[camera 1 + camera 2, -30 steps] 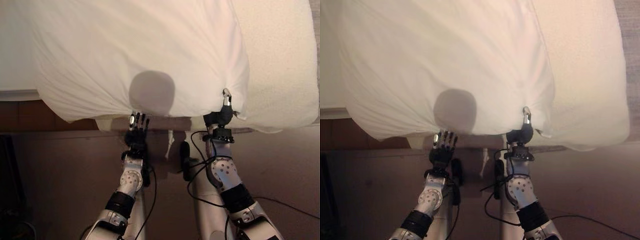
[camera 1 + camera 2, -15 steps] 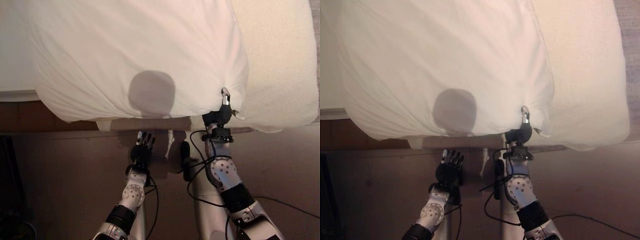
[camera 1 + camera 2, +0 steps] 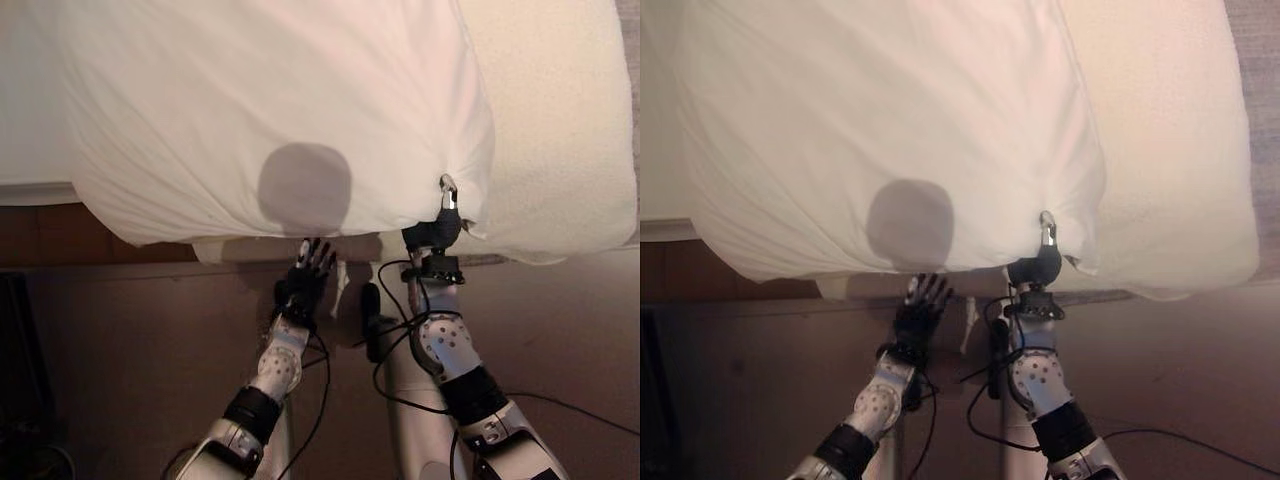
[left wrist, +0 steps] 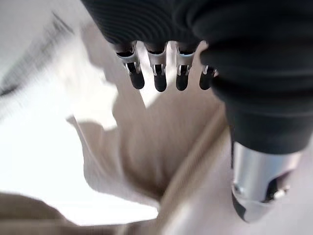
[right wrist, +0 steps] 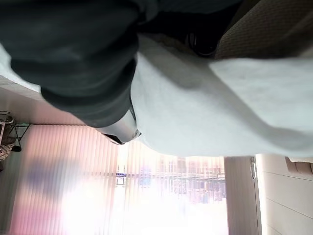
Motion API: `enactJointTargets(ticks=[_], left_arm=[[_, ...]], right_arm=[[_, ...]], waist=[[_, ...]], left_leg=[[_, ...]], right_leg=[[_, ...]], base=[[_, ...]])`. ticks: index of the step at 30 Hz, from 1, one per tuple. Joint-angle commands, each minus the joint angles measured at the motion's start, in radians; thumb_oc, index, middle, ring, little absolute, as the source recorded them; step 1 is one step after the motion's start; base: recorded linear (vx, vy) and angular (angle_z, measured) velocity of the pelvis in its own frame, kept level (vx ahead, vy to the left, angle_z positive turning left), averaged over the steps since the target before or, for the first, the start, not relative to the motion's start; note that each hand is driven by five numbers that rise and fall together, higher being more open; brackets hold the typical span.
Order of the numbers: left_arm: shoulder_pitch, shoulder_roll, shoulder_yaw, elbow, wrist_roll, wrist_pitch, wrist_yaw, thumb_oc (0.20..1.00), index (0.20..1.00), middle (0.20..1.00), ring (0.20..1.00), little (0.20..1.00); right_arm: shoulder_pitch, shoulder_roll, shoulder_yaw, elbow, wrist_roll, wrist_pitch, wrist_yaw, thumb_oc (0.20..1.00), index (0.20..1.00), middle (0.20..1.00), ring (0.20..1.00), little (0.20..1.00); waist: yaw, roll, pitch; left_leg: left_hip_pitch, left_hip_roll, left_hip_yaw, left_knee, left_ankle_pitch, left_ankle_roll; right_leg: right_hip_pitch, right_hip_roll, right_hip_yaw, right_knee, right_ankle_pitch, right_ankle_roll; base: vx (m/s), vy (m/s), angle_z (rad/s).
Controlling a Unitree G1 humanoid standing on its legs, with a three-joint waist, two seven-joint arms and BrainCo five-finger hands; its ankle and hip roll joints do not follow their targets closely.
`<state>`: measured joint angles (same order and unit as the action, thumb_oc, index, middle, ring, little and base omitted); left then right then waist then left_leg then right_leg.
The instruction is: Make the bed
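While apparently pinching the duvet (image 3: pixel 280 110), right hand (image 3: pixel 447 205).

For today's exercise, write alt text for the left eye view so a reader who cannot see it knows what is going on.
A large white duvet hangs over the near edge of a bed, and the robot's right hand pinches its lower corner. The left hand, fingers spread open, hovers just below the duvet's hem. To the right lies a cream blanket.

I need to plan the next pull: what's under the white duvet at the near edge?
The white duvet overhangs the bed's near edge, where a pale mattress strip peeks out below it. The cream blanket lies beside it. The right robot hand pinches the duvet's hem. The rest underneath is covered.
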<state>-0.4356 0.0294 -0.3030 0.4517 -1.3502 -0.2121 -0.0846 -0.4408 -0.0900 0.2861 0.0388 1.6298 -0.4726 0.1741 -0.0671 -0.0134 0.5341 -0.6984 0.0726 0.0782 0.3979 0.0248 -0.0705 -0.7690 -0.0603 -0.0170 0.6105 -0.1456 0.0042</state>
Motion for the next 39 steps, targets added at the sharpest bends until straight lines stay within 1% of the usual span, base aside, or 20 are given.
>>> enactJointTargets(ticks=[1, 6, 9, 17, 23, 24, 28, 32, 37, 39], left_arm=[[-0.011, -0.027, 0.016, -0.02, -0.026, -0.029, -0.08, 1.0, 1.0, 1.0, 1.0, 1.0], [-0.042, -0.035, 0.043, -0.009, -0.05, -0.03, -0.12, 1.0, 1.0, 1.0, 1.0, 1.0], [-0.069, -0.035, 0.067, -0.009, -0.069, -0.021, -0.181, 1.0, 1.0, 1.0, 1.0, 1.0], [-0.051, -0.021, 0.105, -0.025, -0.07, 0.038, -0.329, 1.0, 1.0, 1.0, 1.0, 1.0], [-0.008, -0.012, 0.118, -0.055, -0.064, 0.039, -0.371, 1.0, 1.0, 1.0, 1.0, 1.0], [0.007, -0.007, 0.127, -0.075, -0.065, 0.049, -0.398, 1.0, 1.0, 1.0, 1.0, 1.0], [0.028, 0.003, 0.151, -0.135, -0.068, 0.05, -0.442, 1.0, 1.0, 1.0, 1.0, 1.0], [0.028, 0.008, 0.154, -0.185, -0.059, 0.049, -0.461, 1.0, 1.0, 1.0, 1.0, 1.0], [0.015, 0.023, 0.154, -0.264, -0.029, 0.067, -0.521, 1.0, 1.0, 1.0, 1.0, 1.0], [0.013, 0.023, 0.159, -0.281, -0.031, 0.058, -0.523, 1.0, 1.0, 1.0, 1.0, 1.0]], right_arm=[[0.025, 0.024, -0.021, -0.165, -0.02, -0.015, 0.106, 0.2, 0.2, 0.2, 0.2, 0.2], [0.027, 0.033, -0.017, -0.155, -0.013, -0.013, 0.112, 0.2, 0.2, 0.2, 0.2, 0.2], [0.029, 0.037, -0.021, -0.147, -0.009, -0.014, 0.122, 0.2, 0.2, 0.2, 0.2, 0.2], [0.049, 0.049, -0.041, -0.148, -0.006, -0.007, 0.151, 0.2, 0.2, 0.2, 0.2, 0.2], [0.064, 0.046, -0.055, -0.161, -0.013, -0.01, 0.156, 0.2, 0.2, 0.2, 0.2, 0.2], [0.07, 0.045, -0.061, -0.167, -0.012, -0.009, 0.161, 0.2, 0.2, 0.2, 0.2, 0.2], [0.082, 0.04, -0.072, -0.177, -0.017, -0.005, 0.165, 0.2, 0.2, 0.2, 0.2, 0.2], [0.09, 0.039, -0.079, -0.186, -0.022, -0.006, 0.169, 0.2, 0.2, 0.2, 0.2, 0.2], [0.099, 0.039, -0.083, -0.189, -0.024, 0.006, 0.187, 0.2, 0.2, 0.2, 0.2, 0.2], [0.102, 0.043, -0.083, -0.186, -0.019, 0.009, 0.195, 0.2, 0.2, 0.2, 0.2, 0.2]], waist=[[-0.036, -0.026, -0.083], [-0.04, -0.035, -0.094], [-0.043, -0.04, -0.103], [-0.04, -0.042, -0.119], [-0.03, -0.04, -0.121], [-0.026, -0.039, -0.119], [-0.016, -0.037, -0.116], [-0.011, -0.037, -0.113], [-0.007, -0.036, -0.11], [-0.007, -0.035, -0.111]], left_leg=[[-0.057, -0.023, 0.036, 0.106, -0.105, 0.037], [-0.068, -0.019, 0.04, 0.119, -0.11, 0.036], [-0.076, -0.018, 0.039, 0.116, -0.108, 0.035], [-0.09, -0.018, 0.036, 0.129, -0.112, 0.033], [-0.092, -0.022, 0.032, 0.128, -0.11, 0.033], [-0.094, -0.022, 0.03, 0.127, -0.109, 0.033], [-0.097, -0.026, 0.025, 0.126, -0.108, 0.033], [-0.099, -0.028, 0.02, 0.125, -0.107, 0.033], [-0.104, -0.03, 0.016, 0.129, -0.107, 0.034], [-0.105, -0.03, 0.016, 0.13, -0.107, 0.035]], right_leg=[[-0.014, 0.029, -0.013, -0.134, 0.101, 0.077], [-0.022, 0.031, -0.009, -0.127, 0.099, 0.076], [-0.031, 0.035, -0.006, -0.129, 0.101, 0.078], [-0.042, 0.037, -0.009, -0.118, 0.097, 0.076], [-0.043, 0.038, -0.012, -0.119, 0.097, 0.076], [-0.044, 0.038, -0.014, -0.118, 0.097, 0.076], [-0.046, 0.038, -0.017, -0.118, 0.097, 0.075], [-0.047, 0.038, -0.02, -0.119, 0.096, 0.075], [-0.052, 0.04, -0.019, -0.114, 0.097, 0.073], [-0.052, 0.04, -0.019, -0.114, 0.097, 0.073]], base=[[0.0, -0.001, -0.03], [0.0, 0.0, -0.04], [0.0, 0.0, 0.0], [0.01, -0.002, -0.01], [0.0, 0.0, 0.0], [0.0, 0.0, 0.0], [0.0, 0.0, 0.0], [0.0, 0.0, 0.0], [0.0, 0.0, 0.0], [0.0, 0.0, 0.0]])
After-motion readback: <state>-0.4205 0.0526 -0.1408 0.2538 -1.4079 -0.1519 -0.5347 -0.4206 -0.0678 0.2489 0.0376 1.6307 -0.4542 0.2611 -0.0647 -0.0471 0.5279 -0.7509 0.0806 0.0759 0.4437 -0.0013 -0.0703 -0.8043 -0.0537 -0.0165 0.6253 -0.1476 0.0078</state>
